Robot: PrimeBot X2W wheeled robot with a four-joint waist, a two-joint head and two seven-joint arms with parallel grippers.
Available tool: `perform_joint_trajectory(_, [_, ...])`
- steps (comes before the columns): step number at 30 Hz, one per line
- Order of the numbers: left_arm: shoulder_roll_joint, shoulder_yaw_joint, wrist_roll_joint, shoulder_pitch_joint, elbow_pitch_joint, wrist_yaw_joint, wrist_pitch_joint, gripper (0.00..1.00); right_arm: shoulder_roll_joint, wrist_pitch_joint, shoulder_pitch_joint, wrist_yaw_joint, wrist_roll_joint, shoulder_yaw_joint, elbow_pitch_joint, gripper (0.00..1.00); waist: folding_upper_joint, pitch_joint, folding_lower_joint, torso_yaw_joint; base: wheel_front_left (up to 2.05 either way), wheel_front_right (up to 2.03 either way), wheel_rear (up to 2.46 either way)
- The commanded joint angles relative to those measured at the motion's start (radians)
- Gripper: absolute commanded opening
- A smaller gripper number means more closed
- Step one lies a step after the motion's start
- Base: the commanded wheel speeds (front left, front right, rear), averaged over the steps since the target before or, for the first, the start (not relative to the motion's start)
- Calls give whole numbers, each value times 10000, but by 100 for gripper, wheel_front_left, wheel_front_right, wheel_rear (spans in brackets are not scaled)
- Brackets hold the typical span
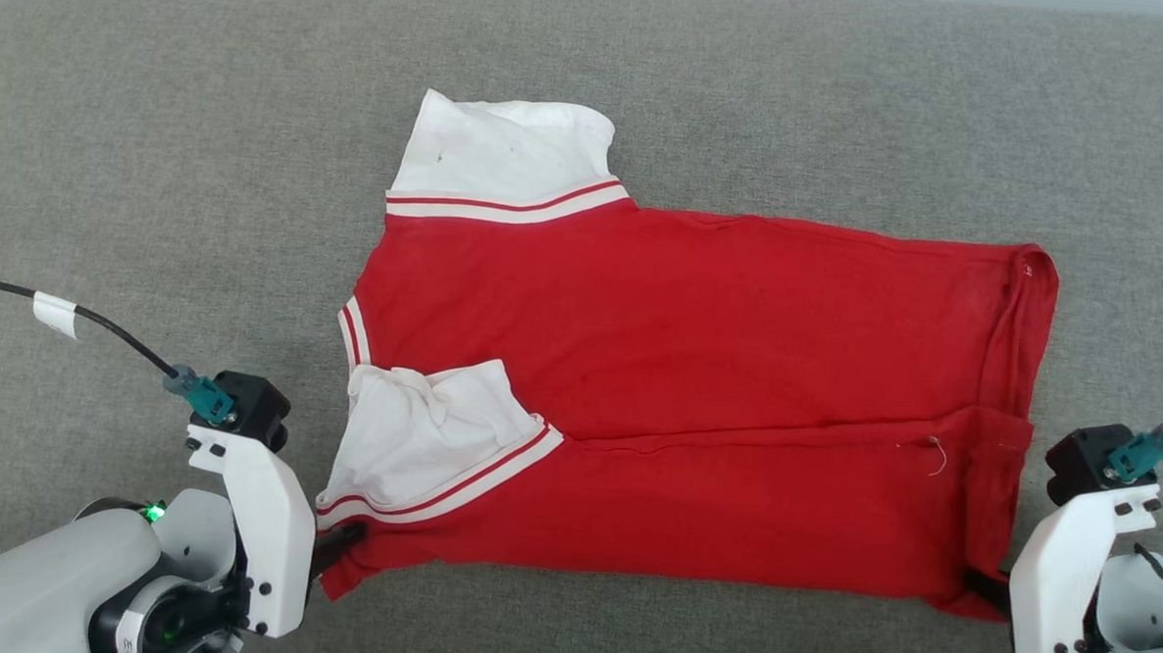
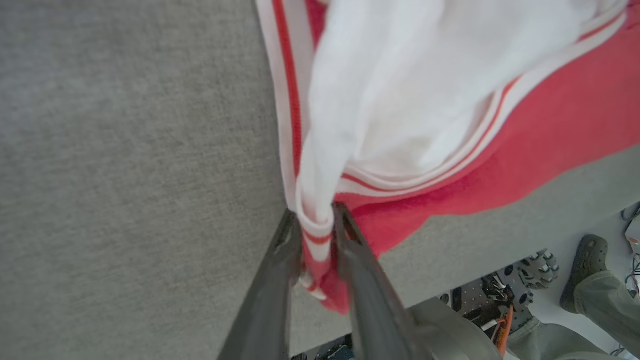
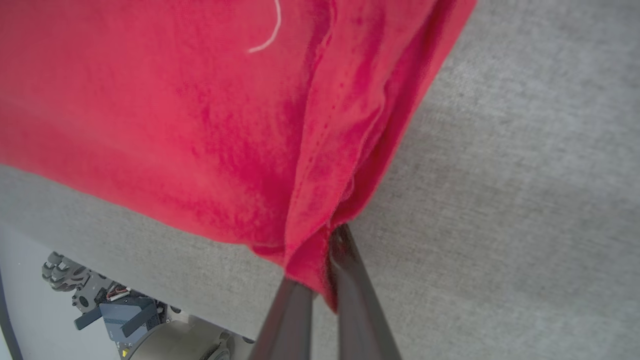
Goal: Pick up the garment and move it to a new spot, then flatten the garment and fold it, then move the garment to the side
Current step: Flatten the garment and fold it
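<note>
The garment (image 1: 699, 332) lies spread on the grey padded surface (image 1: 157, 151), red with white sleeves and striped trim. Its near long edge is folded up over the body, and one white sleeve (image 1: 420, 437) rests on top. My left gripper (image 1: 336, 544) holds the near left corner. In the left wrist view the striped trim and red cloth (image 2: 320, 240) sit pinched between the two dark fingers of the left gripper (image 2: 316, 215). My right gripper (image 1: 984, 586) grips the near right corner. In the right wrist view a red fold (image 3: 310, 235) runs down between the fingers of the right gripper (image 3: 320, 250).
The surface's near edge runs just below the garment (image 3: 150, 125). Beyond that edge the robot's base (image 3: 115, 310) shows, and a person's shoe and trouser leg (image 2: 580, 270). A black cable with a white tag (image 1: 52, 313) crosses above my left arm.
</note>
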Motion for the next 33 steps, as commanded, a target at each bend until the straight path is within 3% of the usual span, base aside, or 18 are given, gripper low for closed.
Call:
perform_joint_trajectory(1, [-51,14,23,42,160,-42,-30,99,-24,-200,-89,1,-92,112,149,59,0,8,0,-11,0,0,0])
perform_joint_trajectory(2, [-80,28,20,-15,274,-88,-8,100,-30,-358,-164,1,-47,185,233,84,0,14,0,-17,0,0,0])
perform_joint_trajectory(3, [-91,78,-5,-90,371,-65,-7,100,1,-487,-237,1,17,206,319,100,0,17,0,-33,0,0,0])
perform_joint_trajectory(10, [507,448,159,-829,78,12,229,100,0,-1125,-539,1,107,5,39,100,0,47,0,-282,0,0,0])
perform_joint_trajectory(13, [1103,671,490,-1543,-242,155,641,100,165,-1778,-765,1,-40,-132,-491,100,0,138,0,-559,0,0,0])
perform_joint_trajectory(17, [1378,925,741,-2401,-246,97,1073,100,513,-2961,-1104,-1,-328,-322,-894,100,0,293,0,-889,0,0,0])
perform_joint_trajectory(27, [1079,1434,1408,-4491,1118,-525,1935,100,1754,-6629,-2113,1,-1315,9,-1034,100,0,777,0,-2095,0,0,0])
perform_joint_trajectory(33, [630,1391,1900,-5448,2436,-1014,2361,100,2041,-8496,-2513,1,-1657,739,-687,100,0,1152,0,-2787,0,0,0])
